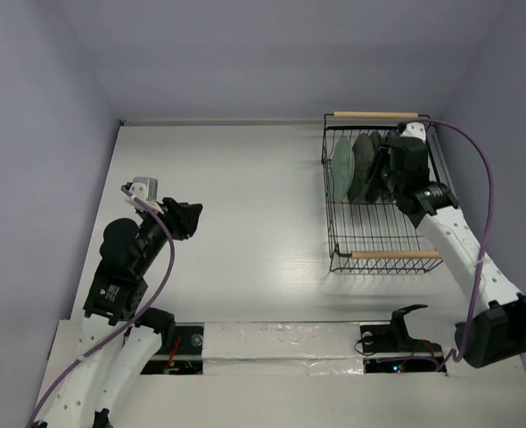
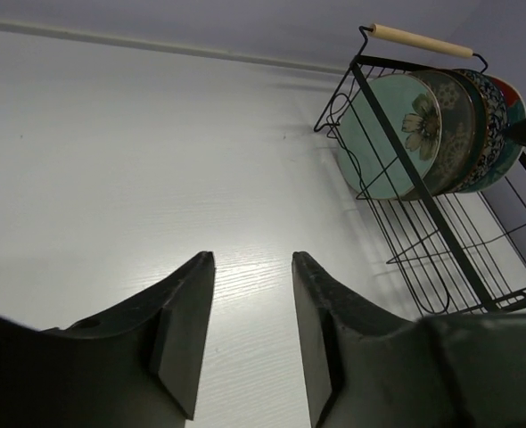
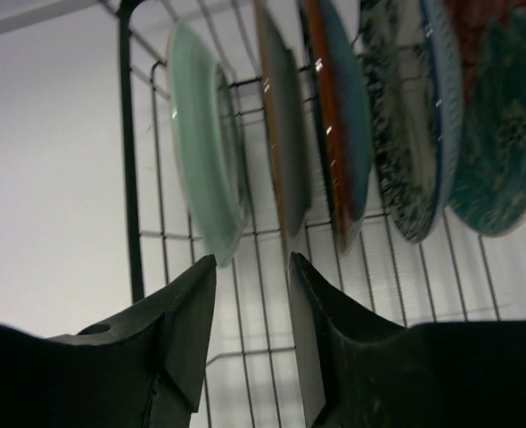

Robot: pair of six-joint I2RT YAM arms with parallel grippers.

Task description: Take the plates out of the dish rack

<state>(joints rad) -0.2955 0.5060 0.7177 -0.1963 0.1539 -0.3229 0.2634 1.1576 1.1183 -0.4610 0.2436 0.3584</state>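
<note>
Upright plates [image 1: 359,166] inside wire dish rack [image 1: 397,255]

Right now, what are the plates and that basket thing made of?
The plates look like glazed ceramic: shiny streaks of light on their rims and painted patterns, though coated plastic can't be ruled out. The dish rack looks like thin metal wire with a black coating. Its handles look like bare pale wood, matte.

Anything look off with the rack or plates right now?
Nothing stands out. The plates stand on edge, bunched at the far end of the dish rack, and none looks fallen or chipped. The right gripper is open just in front of them. The left gripper is open over the table.
</note>
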